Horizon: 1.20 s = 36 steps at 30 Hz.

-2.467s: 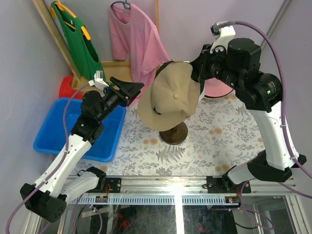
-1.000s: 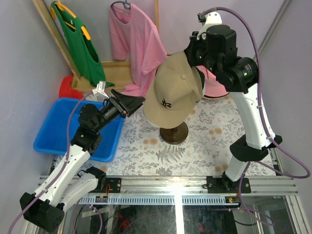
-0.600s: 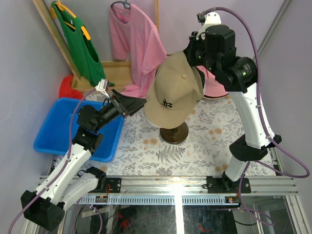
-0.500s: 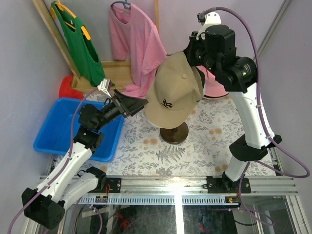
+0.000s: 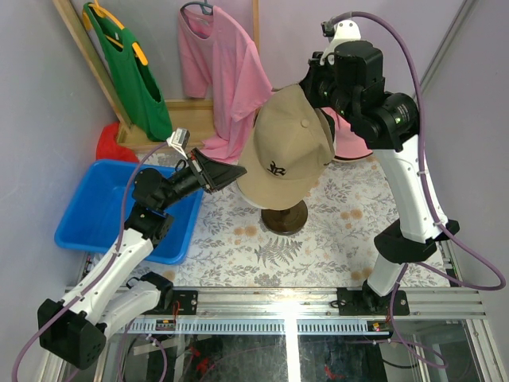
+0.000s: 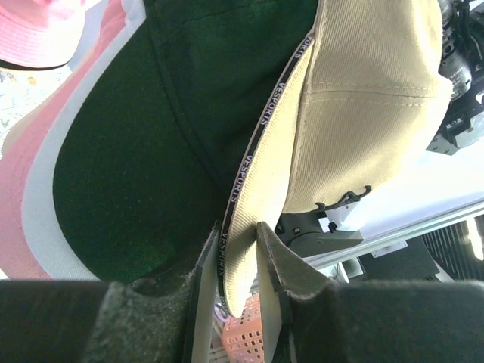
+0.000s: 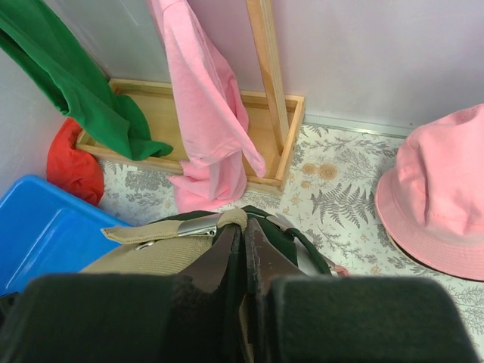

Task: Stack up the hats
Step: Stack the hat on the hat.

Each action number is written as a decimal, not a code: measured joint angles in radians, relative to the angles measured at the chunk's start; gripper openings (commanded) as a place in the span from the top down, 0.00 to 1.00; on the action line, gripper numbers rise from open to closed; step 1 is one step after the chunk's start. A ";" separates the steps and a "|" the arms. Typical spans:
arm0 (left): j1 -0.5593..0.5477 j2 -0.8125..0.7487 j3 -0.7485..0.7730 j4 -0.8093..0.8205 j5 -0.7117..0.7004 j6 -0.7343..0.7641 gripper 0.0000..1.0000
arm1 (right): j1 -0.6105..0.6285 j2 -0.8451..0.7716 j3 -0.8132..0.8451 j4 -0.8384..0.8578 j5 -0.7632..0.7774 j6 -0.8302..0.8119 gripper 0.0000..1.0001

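Observation:
The tan cap (image 5: 286, 155) with dark lettering sits on top of the stack on the stand. In the left wrist view the tan cap (image 6: 363, 98) covers the dark green cap (image 6: 159, 144), with the pink cap's brim (image 6: 30, 189) below. My left gripper (image 5: 237, 172) is still open around the tan cap's brim (image 6: 242, 249), one finger on each side. My right gripper (image 5: 312, 89) is shut on the tan cap's back edge by the buckle strap (image 7: 189, 225), with the green cap (image 7: 302, 242) beneath. The pink bucket hat (image 7: 439, 189) lies on the table to the right, also showing behind the right arm (image 5: 350, 145).
A pink shirt (image 5: 223, 72) and a green garment (image 5: 127, 68) hang on a wooden rack at the back. A blue bin (image 5: 87, 215) sits at the left, a red item (image 5: 107, 145) behind it. The stand's round base (image 5: 285, 217) rests on the floral cloth.
My left gripper moved right, up to the tan cap's brim, and now has it between its fingers. The right arm rose early on, turning the cap, and has held still since.

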<state>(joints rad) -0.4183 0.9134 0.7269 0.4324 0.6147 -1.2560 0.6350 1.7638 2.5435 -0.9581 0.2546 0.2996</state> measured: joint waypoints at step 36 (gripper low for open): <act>0.055 0.137 -0.029 0.552 -0.100 -0.462 1.00 | -0.064 -0.108 -0.080 -0.018 0.043 -0.038 1.00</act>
<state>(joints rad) -0.3634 1.0504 0.6975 0.9848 0.5152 -1.7176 0.5713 1.6558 2.4630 -0.9760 0.2981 0.2619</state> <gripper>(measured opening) 0.023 0.054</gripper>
